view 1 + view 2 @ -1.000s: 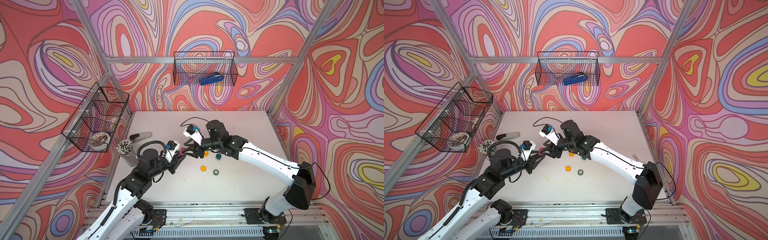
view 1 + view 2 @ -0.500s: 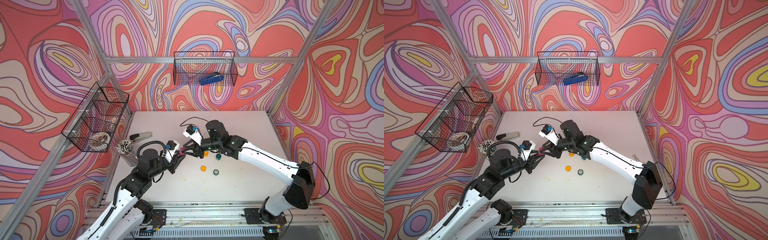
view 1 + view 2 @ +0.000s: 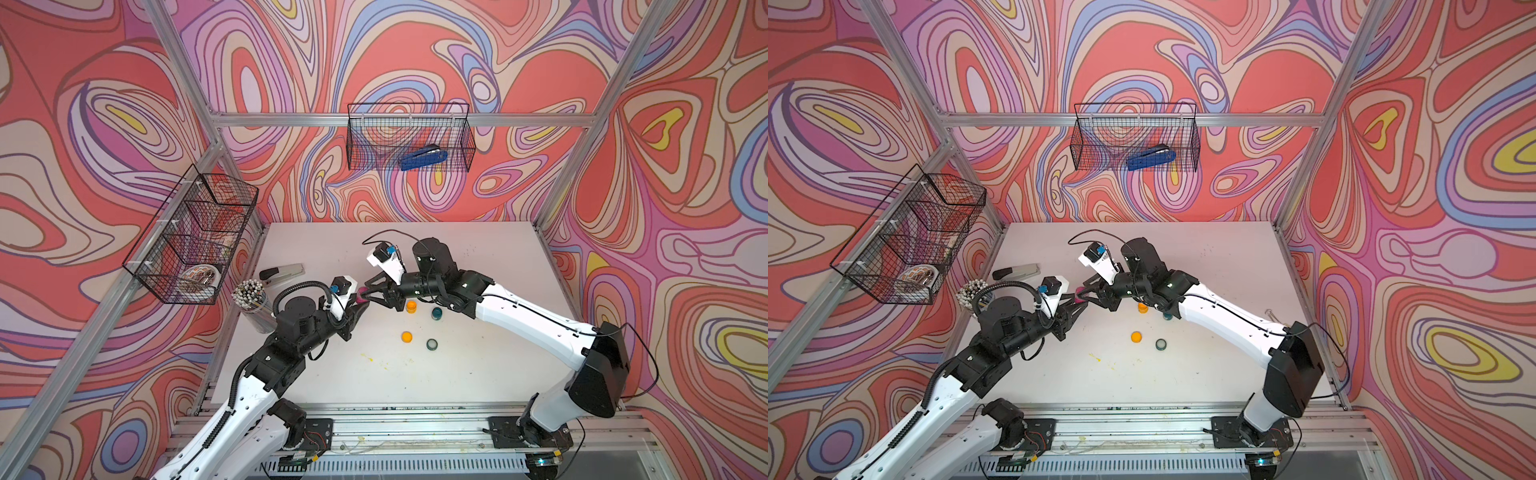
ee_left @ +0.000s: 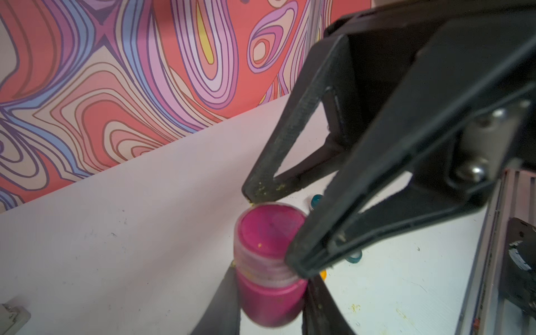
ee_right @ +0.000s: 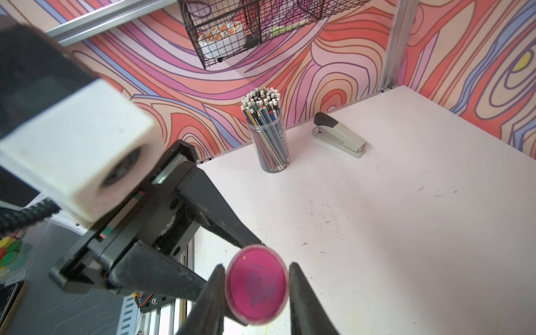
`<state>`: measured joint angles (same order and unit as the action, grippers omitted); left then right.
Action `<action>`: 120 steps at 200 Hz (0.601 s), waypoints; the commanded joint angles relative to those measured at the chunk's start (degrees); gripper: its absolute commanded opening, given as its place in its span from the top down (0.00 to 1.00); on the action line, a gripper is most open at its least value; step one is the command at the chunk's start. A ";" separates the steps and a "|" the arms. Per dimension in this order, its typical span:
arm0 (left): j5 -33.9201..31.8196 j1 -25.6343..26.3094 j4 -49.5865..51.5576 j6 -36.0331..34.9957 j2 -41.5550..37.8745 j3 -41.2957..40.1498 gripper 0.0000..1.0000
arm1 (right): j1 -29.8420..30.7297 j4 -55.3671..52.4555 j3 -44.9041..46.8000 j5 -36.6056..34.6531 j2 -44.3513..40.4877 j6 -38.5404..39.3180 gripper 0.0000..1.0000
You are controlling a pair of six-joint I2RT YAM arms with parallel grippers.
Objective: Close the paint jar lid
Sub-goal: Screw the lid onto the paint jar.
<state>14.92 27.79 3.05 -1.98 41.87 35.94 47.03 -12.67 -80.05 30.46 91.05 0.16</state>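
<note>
White table (image 3: 457, 374) lies below your work: the jar is held up off it, left of centre and about midway between the far and near edges. Your left arm (image 3: 291, 332) reaches in from the near left corner. Your right arm (image 3: 519, 320) stretches across from the near right corner, and the two meet tip to tip.

Your left gripper (image 3: 360, 308) is clamped on the jar (image 4: 271, 301), which is roughly upright, its mouth facing up. That gripper comes in from the side, across the jar's long axis, its fingers (image 5: 214, 290) pinched on opposite sides of the lid (image 5: 256, 284).

The lid sits over the threaded neck; how far it is screwed down you cannot tell. The next move looks like a twist, so turn your right gripper about that axis.
</note>
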 commanded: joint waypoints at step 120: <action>-23.10 -0.13 -33.56 -3.16 14.01 0.52 0.73 | 10.87 -0.78 -7.09 -32.96 12.16 -20.28 0.72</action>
<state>-2.52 27.77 -14.13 -4.51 54.30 35.09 52.90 -6.13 -85.89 0.36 99.15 -15.38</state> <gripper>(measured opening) 0.320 0.339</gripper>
